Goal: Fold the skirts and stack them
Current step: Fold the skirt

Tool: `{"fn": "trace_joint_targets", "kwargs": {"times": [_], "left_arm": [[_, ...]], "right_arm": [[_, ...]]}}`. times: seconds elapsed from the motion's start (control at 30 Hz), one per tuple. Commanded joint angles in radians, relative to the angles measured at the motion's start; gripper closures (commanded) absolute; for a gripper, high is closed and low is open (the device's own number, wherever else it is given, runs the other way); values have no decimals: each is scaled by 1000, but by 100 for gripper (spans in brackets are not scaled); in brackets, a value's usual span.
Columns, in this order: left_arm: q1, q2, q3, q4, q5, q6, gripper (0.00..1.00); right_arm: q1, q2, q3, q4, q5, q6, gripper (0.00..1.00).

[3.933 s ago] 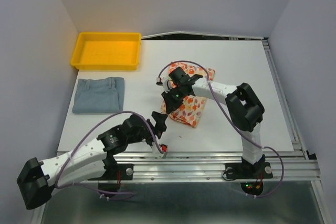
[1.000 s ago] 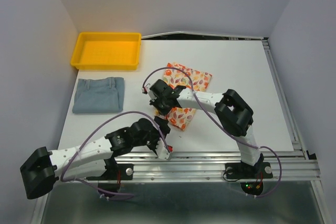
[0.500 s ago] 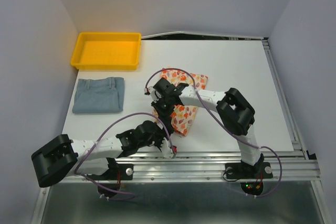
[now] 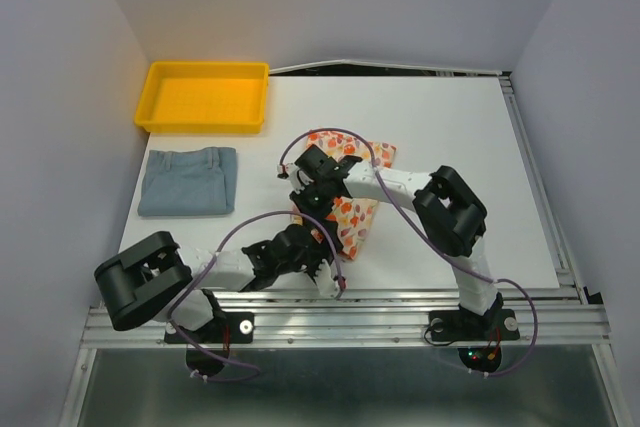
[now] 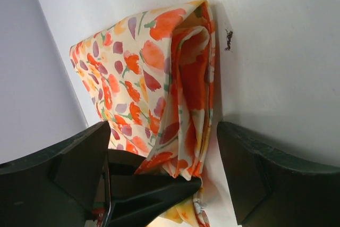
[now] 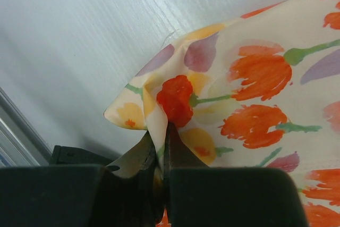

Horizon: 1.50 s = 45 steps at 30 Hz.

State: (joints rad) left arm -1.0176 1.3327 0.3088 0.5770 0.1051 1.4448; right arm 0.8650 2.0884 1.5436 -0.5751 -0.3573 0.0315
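One floral skirt corner is pinched by R gripper; fold could be undone if snagged by L gripper (spread wide).

Left arm lies low along the table's near edge, left gripper spread wide. Right arm reaches leftward, right gripper pinching the floral skirt.

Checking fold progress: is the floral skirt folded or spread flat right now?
Folded. The floral skirt shows doubled layers along one edge, and the right gripper pinches a corner.
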Motion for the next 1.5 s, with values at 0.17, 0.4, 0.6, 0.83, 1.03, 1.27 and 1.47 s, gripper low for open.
{"fn": "trace_joint_targets", "kwargs": {"times": [0.17, 0.4, 0.6, 0.83, 1.03, 1.27, 1.47], "left_arm": [[31, 59, 59, -46, -50, -4, 54], [19, 8, 124, -288, -36, -87, 82], [-1, -16, 191, -425, -33, -181, 98], [-21, -24, 297, -574, -19, -322, 100], [-26, -49, 378, -704, -4, -357, 100], [-33, -40, 549, -951, 57, -411, 100], [-36, -32, 642, -1075, 97, -432, 100]], "right_arm": [[8, -57, 12, -48, -68, 13, 99], [-67, -57, 85, -54, -19, 22, 20], [-204, -34, 257, -66, 10, -21, 5], [-346, 33, 363, -65, 116, -154, 6], [-429, 84, 328, -48, 83, -209, 22], [-439, 153, 325, -29, -23, -217, 30], [-439, 188, 316, 0, -46, -219, 29]]}}
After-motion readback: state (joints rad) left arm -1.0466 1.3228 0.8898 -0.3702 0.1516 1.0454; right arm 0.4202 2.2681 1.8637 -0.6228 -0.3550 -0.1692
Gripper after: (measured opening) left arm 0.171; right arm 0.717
